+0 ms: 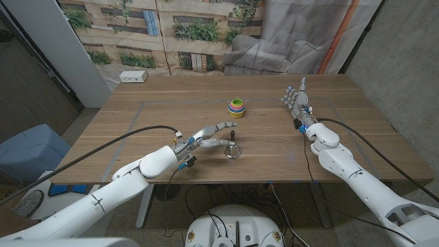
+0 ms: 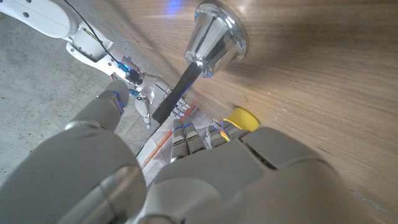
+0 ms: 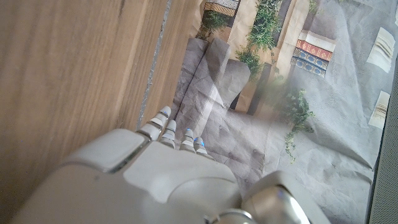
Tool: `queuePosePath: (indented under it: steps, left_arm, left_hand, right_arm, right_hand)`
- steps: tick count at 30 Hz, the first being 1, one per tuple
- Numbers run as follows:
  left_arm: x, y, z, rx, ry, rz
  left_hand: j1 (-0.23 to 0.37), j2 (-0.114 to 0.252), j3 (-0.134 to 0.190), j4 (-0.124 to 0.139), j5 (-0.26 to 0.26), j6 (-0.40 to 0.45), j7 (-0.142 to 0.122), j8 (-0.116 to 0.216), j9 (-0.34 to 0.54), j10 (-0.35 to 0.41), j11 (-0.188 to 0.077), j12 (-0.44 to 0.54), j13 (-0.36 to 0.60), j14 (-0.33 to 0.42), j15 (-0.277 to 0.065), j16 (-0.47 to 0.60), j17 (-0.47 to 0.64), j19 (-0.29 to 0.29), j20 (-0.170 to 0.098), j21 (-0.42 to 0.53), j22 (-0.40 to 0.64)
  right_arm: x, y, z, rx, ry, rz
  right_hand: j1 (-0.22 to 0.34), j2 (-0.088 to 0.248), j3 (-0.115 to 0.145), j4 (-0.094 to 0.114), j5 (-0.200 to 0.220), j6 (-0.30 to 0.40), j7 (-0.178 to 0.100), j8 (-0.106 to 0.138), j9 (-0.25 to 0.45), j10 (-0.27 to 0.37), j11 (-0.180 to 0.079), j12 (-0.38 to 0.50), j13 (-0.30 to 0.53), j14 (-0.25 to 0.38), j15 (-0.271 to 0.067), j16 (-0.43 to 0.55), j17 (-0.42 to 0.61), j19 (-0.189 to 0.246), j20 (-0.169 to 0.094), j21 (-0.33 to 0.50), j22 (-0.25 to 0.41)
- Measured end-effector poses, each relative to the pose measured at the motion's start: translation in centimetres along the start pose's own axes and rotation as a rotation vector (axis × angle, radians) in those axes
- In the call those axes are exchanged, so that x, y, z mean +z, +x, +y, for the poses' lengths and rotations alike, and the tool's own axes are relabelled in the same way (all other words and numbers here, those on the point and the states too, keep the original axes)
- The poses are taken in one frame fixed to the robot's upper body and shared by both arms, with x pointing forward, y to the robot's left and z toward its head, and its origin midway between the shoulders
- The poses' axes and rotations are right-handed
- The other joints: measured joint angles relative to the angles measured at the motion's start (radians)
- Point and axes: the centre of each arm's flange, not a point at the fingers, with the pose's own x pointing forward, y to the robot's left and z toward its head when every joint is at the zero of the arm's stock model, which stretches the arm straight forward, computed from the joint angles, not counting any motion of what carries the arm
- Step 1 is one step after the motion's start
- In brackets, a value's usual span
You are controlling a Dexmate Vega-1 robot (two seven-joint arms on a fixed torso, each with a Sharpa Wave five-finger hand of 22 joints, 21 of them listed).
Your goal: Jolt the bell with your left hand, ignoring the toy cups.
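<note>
1. Left hand [image 1: 206,137] stretched across the table [image 1: 137,110], fingers apart and holding nothing, fingertips just beside the bell [image 1: 233,147].
2. Bell near the table's front middle, upright, mouth down, black handle pointing straight up.
3. Stacked toy cups [image 1: 236,108] farther back, well apart.
4. Right hand [image 1: 299,101] raised at right, fingers apart, holding nothing.

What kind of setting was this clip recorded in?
Probably an indoor lab or test space, not a home: the wooden table stands before a printed backdrop of walls and plants, beside grey draped cloth and a bare concrete wall.
</note>
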Motion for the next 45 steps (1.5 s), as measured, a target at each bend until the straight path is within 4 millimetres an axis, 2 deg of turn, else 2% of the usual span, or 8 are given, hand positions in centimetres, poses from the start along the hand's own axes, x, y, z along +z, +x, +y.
queuePosePath:
  steps: [7,18,26,32,45]
  left_arm:
    - [-0.5,0.4,-0.5,0.002,-0.008,0.009]
    - [-1.1,0.7,-1.0,0.021,-0.014,0.027]
    - [-1.4,0.7,-1.1,0.060,-0.017,0.038]
    - [-1.5,0.7,-1.2,0.091,-0.020,0.046]
    - [-1.7,0.9,-1.4,0.152,-0.035,0.059]
  left_hand:
    - [0.044,0.017,0.004,0.004,0.000,0.057,0.004,0.007,0.000,0.048,0.005,0.008,0.000,0.046,0.000,0.007,0.000,0.032,0.008,0.008,-0.003]
    - [0.097,0.019,0.001,0.001,0.000,0.130,0.003,0.011,0.000,0.139,-0.002,0.015,0.000,0.124,-0.001,0.011,-0.002,0.099,0.006,0.016,-0.003]
    - [0.159,0.017,-0.035,0.001,0.000,0.220,0.009,0.011,0.000,0.250,-0.007,0.022,0.000,0.226,-0.002,0.011,-0.002,0.194,0.011,0.023,-0.003]
    - [0.198,0.015,-0.064,0.005,0.000,0.297,0.015,0.011,0.000,0.340,-0.021,0.031,0.000,0.295,-0.003,0.015,-0.002,0.257,0.006,0.023,-0.002]
    - [0.268,0.021,-0.115,0.004,-0.005,0.463,0.030,0.011,0.000,0.490,-0.025,0.031,0.000,0.405,-0.006,0.015,-0.002,0.327,0.005,0.023,0.000]
  right_arm:
    - [0.0,0.0,0.0,0.000,0.000,0.000]
    - [0.0,0.0,0.0,0.000,0.000,0.000]
    - [0.0,0.0,0.0,0.000,0.000,0.000]
    - [0.0,0.0,0.0,0.000,0.000,0.000]
    - [0.0,0.0,0.0,0.000,0.000,0.000]
  right_hand:
    - [0.000,0.000,0.000,0.000,0.000,0.000,0.000,0.000,0.000,0.000,0.000,0.000,0.000,0.000,0.000,0.000,0.000,0.000,0.000,0.000,0.000]
    - [0.000,0.000,0.000,0.000,0.000,0.000,0.000,0.000,0.000,0.000,0.000,0.000,0.000,0.000,0.000,0.000,0.000,0.000,0.000,0.000,0.000]
    - [0.000,0.000,0.000,0.000,0.000,0.000,0.000,0.000,0.000,0.000,0.000,0.000,0.000,0.000,0.000,0.000,0.000,0.000,0.000,0.000,0.000]
    - [0.000,0.000,0.000,0.000,0.000,0.000,0.000,0.000,0.000,0.000,0.000,0.000,0.000,0.000,0.000,0.000,0.000,0.000,0.000,0.000,0.000]
    - [0.000,0.000,0.000,0.000,0.000,0.000,0.000,0.000,0.000,0.000,0.000,0.000,0.000,0.000,0.000,0.000,0.000,0.000,0.000,0.000,0.000]
